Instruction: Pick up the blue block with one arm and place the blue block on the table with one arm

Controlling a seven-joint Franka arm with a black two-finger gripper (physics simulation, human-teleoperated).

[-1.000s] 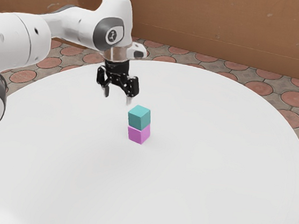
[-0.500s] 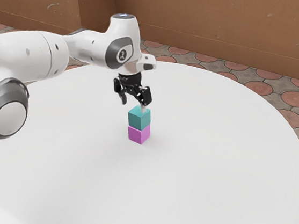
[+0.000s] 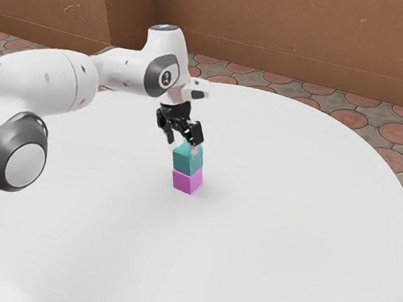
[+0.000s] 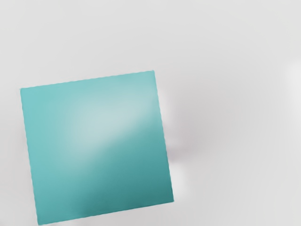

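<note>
Pincer [image 3: 182,144]: spread, its two sides standing apart, right at the top of the blue block [image 3: 188,160]; whether it touches the block, I cannot tell.
Blue block: teal in tone, sitting flat on the magenta block [image 3: 186,181]; in the wrist view its square top face carries a pale sheen and darkens toward one corner.
Magenta block: upright on the worktop [image 3: 286,241], directly beneath the blue block and nearly in line with it.
Worktop: white, smooth, with a rounded edge; soft shading lies beside the stack.
Arm [image 3: 45,82]: white with dark grey joints, reaching in from the exterior view's left.
Wall [image 3: 274,28]: brown, beyond the worktop.
Floor [image 3: 400,133]: rounded reddish tiles set in grey.
</note>
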